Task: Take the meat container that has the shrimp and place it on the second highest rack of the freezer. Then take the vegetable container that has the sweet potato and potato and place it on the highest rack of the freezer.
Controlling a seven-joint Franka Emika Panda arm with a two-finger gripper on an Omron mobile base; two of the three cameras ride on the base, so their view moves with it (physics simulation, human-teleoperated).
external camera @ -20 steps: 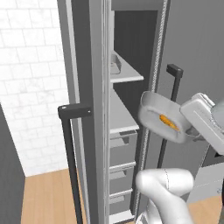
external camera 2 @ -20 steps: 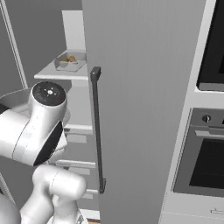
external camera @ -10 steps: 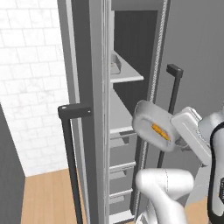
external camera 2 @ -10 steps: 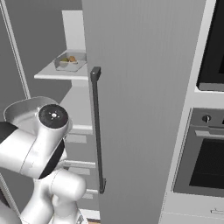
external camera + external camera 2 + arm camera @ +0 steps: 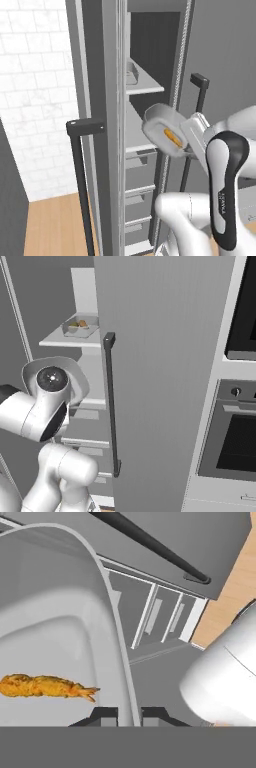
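The claw (image 5: pixel 129 714) pinched the rim of the meat tray (image 5: pixel 161 124), its two tips shut on the thin wall, one on each side. The tray hung in the air just in front of the open freezer (image 5: pixel 150 65), near the level of the second shelf from the top, not yet resting on it. It was tipped steeply, its open face turned out towards the arm and its bottom towards the freezer. The shrimp (image 5: pixel 46 686) lay lengthwise across the tray's floor, tail end towards the gripped rim. At that tilt the shrimp risked sliding out, and a one-edge grip risked the tray twisting or catching the shelf's front edge going in. Farther in, the vegetable tray (image 5: pixel 80 328) sat flat on the top shelf (image 5: pixel 65 342).
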